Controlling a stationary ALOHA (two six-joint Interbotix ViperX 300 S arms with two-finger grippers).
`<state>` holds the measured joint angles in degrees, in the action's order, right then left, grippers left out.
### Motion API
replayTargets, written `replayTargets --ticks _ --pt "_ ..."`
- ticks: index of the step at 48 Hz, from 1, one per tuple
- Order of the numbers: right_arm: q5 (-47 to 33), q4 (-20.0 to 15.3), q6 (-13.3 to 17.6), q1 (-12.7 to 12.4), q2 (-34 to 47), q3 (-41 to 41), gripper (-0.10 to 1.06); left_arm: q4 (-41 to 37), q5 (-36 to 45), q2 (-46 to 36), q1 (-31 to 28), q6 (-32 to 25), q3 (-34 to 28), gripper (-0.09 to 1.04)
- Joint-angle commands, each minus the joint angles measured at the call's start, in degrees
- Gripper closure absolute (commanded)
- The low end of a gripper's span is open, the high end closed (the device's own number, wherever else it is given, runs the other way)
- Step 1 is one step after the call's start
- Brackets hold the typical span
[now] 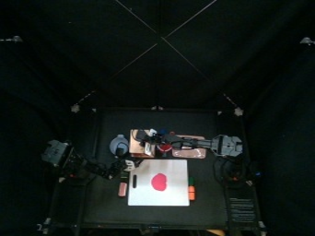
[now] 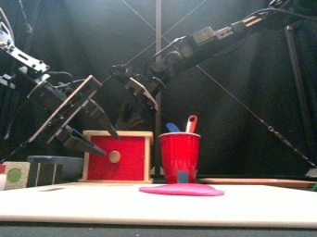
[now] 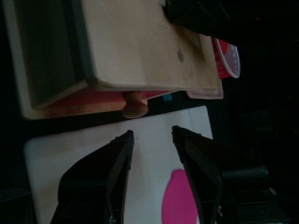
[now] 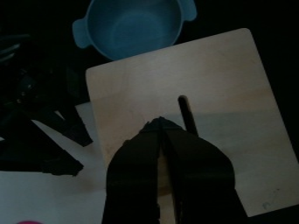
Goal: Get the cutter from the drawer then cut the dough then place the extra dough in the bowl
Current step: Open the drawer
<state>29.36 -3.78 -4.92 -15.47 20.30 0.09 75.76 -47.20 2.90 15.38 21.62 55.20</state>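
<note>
The left fingers [image 3: 111, 171] gaped empty, the drawer knob [image 3: 136, 107] just ahead of their gap and untouched, while the right fingers [image 4: 138, 175] hung closed and empty above the wooden box [image 4: 176, 79].

Flat red dough disc [image 1: 160, 181] lies centred on the white rectangular cutting board [image 1: 144, 196], toward the black worktop's [image 1: 99, 210] front edge
</note>
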Motion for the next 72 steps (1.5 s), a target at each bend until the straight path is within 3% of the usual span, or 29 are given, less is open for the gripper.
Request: replayTargets --ticks 1,43,54,62,72 --pt "0.35 0.00 0.09 0.09 -0.62 -0.44 0.93 -0.09 -0.35 0.53 -1.05 -0.18 -1.23 0.17" --pt "0.35 -0.35 0.44 0.26 0.18 -0.53 0.93 -0.18 0.09 3.34 -5.89 -0.70 -2.11 0.18" --pt "0.35 -0.44 0.44 0.26 0.26 -0.62 0.93 -1.23 3.87 4.39 -6.50 -0.88 -1.93 0.19" --pt "0.35 -0.44 0.53 0.35 0.44 -0.53 0.93 -2.11 4.48 4.48 -6.86 -0.97 -1.85 0.24" --pt "0.35 -0.53 0.53 0.35 0.53 -0.35 0.93 -2.20 4.48 4.48 -6.94 -0.88 -1.41 0.40"
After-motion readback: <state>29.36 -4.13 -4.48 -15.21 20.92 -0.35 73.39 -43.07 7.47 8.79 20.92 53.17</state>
